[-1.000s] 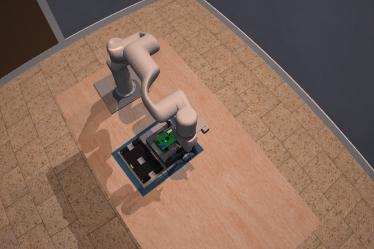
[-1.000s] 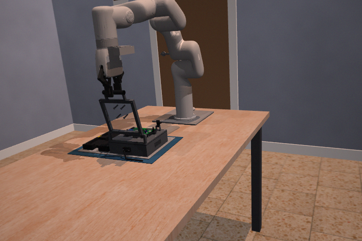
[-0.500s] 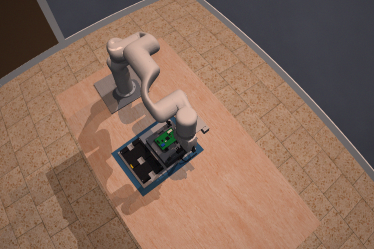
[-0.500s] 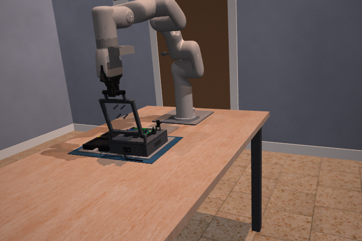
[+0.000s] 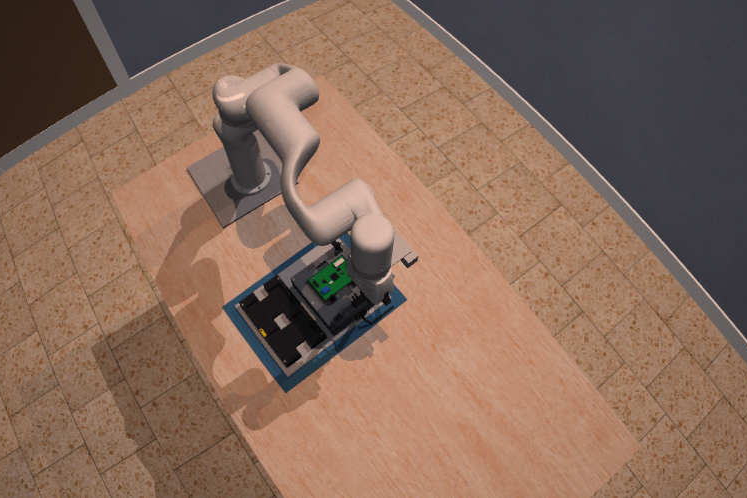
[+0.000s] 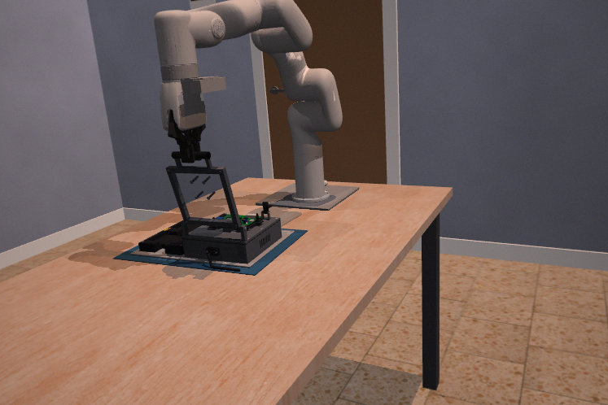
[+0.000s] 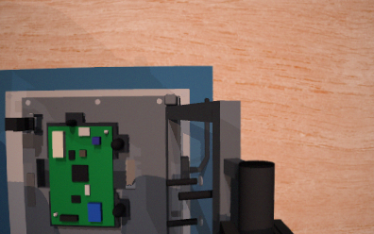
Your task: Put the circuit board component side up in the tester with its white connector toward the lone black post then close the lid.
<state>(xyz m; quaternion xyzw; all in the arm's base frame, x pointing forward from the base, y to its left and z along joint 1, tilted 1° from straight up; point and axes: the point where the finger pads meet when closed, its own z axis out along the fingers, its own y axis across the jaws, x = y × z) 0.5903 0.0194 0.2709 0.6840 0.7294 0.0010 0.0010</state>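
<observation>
The green circuit board (image 5: pixel 330 277) (image 6: pixel 241 220) (image 7: pixel 80 179) lies flat in the dark grey tester (image 5: pixel 327 314) (image 6: pixel 237 243) (image 7: pixel 142 123), component side up. In the wrist view its white connector (image 7: pixel 58 143) is at the top left corner, near a black post (image 7: pixel 19 124) (image 6: pixel 265 207). The tester's lid (image 6: pixel 177 190) (image 7: pixel 216 156), an open frame, stands raised and tilted. My gripper (image 6: pixel 190 150) is shut on the lid's handle (image 6: pixel 190 156) (image 7: pixel 256 193) at the top of the frame. The arm's wrist hides the gripper in the overhead view.
The black tray (image 5: pixel 277 320) (image 6: pixel 154 244) lies next to the tester, and both rest on a blue mat (image 5: pixel 294 381) (image 6: pixel 285 236) (image 7: pixel 198 80). The arm's base (image 5: pixel 245 176) (image 6: pixel 309 190) stands at the table's far end.
</observation>
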